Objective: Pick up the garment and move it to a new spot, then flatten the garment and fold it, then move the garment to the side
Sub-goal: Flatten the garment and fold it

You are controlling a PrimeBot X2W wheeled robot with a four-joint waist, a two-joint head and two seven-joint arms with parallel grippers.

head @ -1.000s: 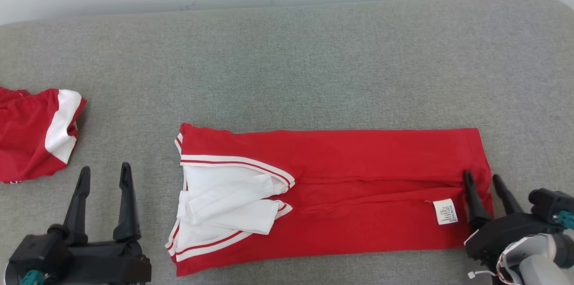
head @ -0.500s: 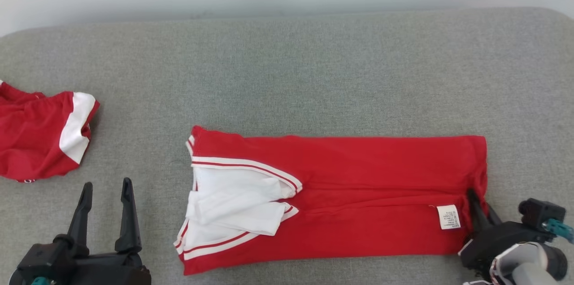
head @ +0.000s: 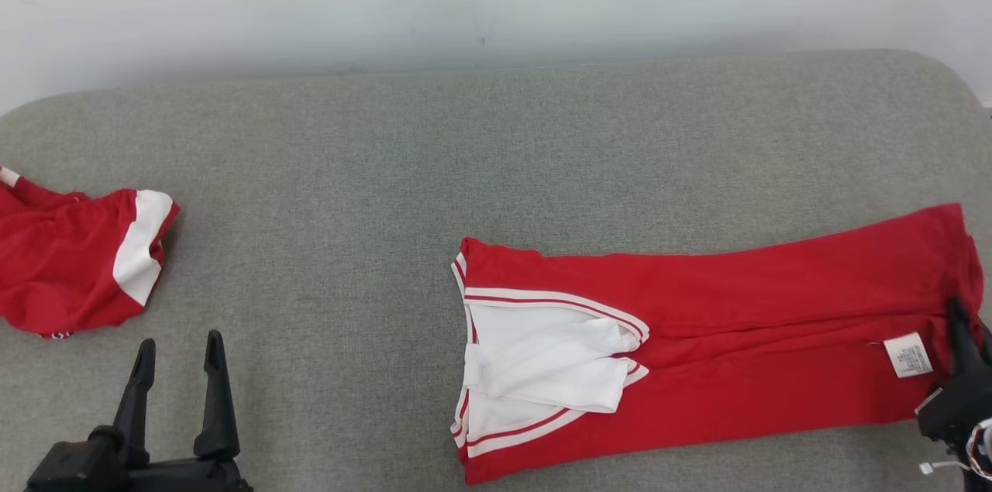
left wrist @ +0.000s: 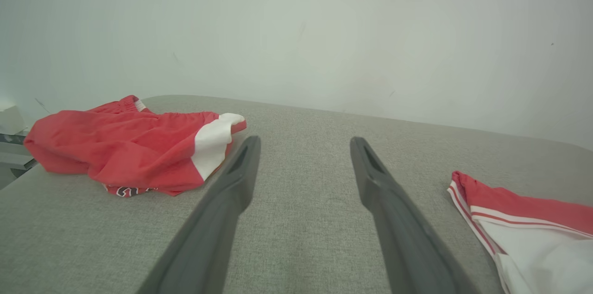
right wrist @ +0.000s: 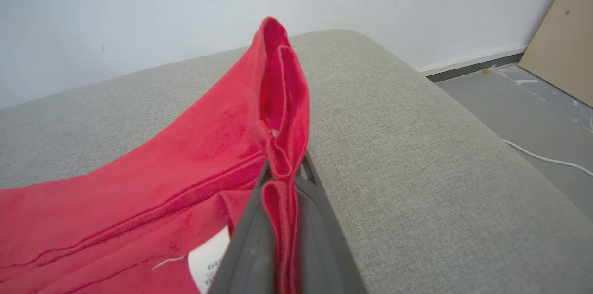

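The garment [head: 736, 337] is a red top with white striped trim and white sleeves, folded into a long band across the right half of the grey cushion [head: 387, 166]. Its white care label [head: 908, 355] sits near the right end. My right gripper [head: 965, 314] is shut on that end's hem. The right wrist view shows the bunched red hem [right wrist: 282, 113] pinched between the fingers [right wrist: 250, 238] and lifted a little. My left gripper [head: 177, 352] rests open at the lower left with nothing between its fingers [left wrist: 231, 192]. The garment's collar end [left wrist: 533, 220] lies to its right.
A second red and white garment [head: 62, 259] lies crumpled at the cushion's left edge [left wrist: 125, 146]. The cushion's rounded right edge drops to the floor [right wrist: 533, 109], where a white cable [right wrist: 546, 159] runs and a wooden board [right wrist: 563, 30] leans. A pale wall stands behind.
My right gripper closed on the garment's right hem and dragged the garment to the right along the cushion. The head camera tilted a little. The left gripper stayed open in place.
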